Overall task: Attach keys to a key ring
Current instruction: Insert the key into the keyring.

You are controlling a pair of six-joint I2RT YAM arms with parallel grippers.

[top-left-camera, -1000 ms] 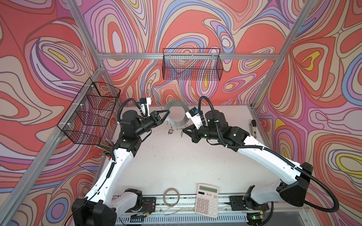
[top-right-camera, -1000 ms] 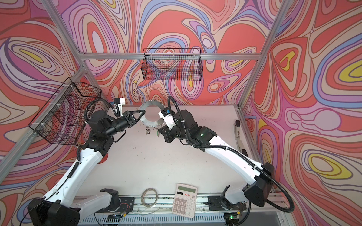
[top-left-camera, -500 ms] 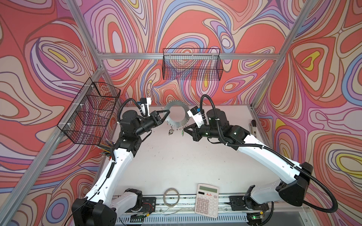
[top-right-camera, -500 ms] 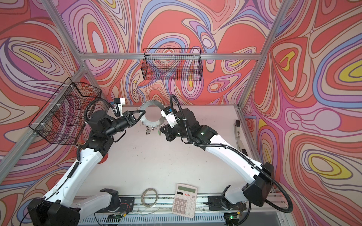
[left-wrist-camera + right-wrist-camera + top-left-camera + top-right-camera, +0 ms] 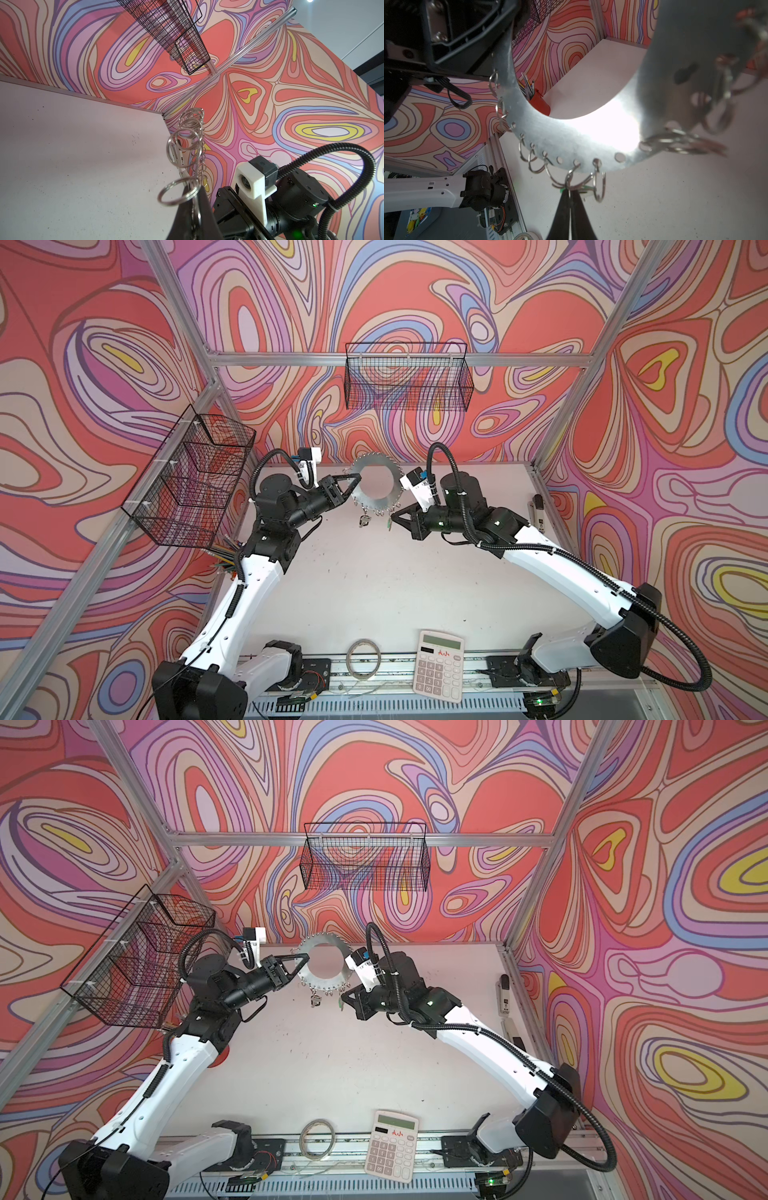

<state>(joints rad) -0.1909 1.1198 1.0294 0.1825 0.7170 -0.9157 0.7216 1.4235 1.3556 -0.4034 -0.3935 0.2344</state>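
The key ring (image 5: 376,507) (image 5: 326,983), a flat grey disc with a big centre hole and wire clips round its rim, hangs upright above the back of the table. My left gripper (image 5: 357,477) (image 5: 307,957) (image 5: 195,194) is shut on its left rim, and the left wrist view shows the disc edge-on. Below the disc, my right gripper (image 5: 392,517) (image 5: 343,996) (image 5: 570,193) is shut on the green key (image 5: 389,524) (image 5: 586,188) right at a clip on the lower rim (image 5: 571,143). The black key (image 5: 365,521) (image 5: 315,1001) hangs from a clip to the left.
A calculator (image 5: 440,666) and a thin tape hoop (image 5: 365,657) lie at the front edge. Wire baskets hang on the left wall (image 5: 191,477) and back wall (image 5: 407,381). A small device (image 5: 537,510) lies at the right edge. A red pen cup (image 5: 538,102) stands at the left.
My right gripper has shifted slightly under the disc's lower rim with the green key. The left gripper and the disc have stayed in place.
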